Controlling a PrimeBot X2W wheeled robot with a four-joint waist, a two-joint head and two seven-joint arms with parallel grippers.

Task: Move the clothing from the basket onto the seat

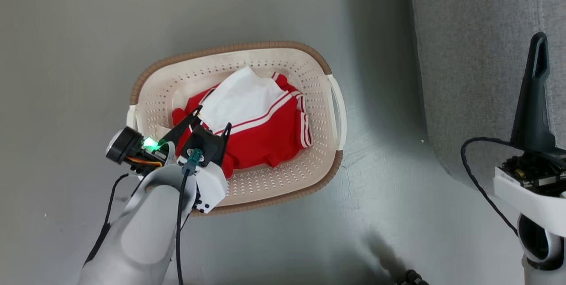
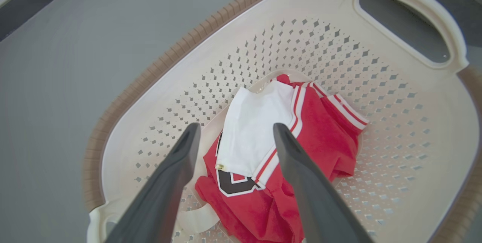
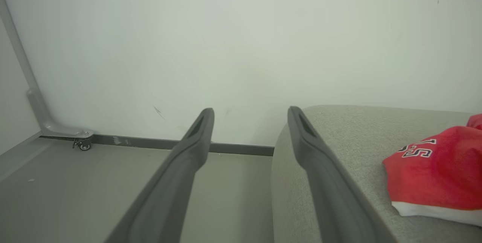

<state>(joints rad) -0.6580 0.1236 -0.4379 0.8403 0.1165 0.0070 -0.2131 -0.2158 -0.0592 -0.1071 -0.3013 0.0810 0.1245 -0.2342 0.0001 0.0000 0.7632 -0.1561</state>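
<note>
The cream basket [image 1: 230, 53] with a brown rim stands on the grey floor, and a red jersey [image 1: 265, 134] with white trim and white lining lies crumpled in it. My left gripper [image 1: 213, 117] hangs open just above the jersey's near end. In the left wrist view its fingers [image 2: 237, 126] straddle the white lining, and black-and-white lettering shows on the jersey [image 2: 324, 133] inside the basket [image 2: 301, 35]. My right gripper [image 1: 538, 44] is raised beside the grey seat [image 1: 477, 55], open and empty [image 3: 251, 110]. A second red garment [image 3: 433, 171] lies on the seat [image 3: 339, 130].
Bare grey floor [image 1: 66, 77] surrounds the basket. A pale wall [image 3: 241, 47] with a dark skirting runs behind the seat, and a grey bracket with a small caster [image 3: 81, 143] stands at its left. A dark object [image 1: 411, 278] pokes in at the bottom edge.
</note>
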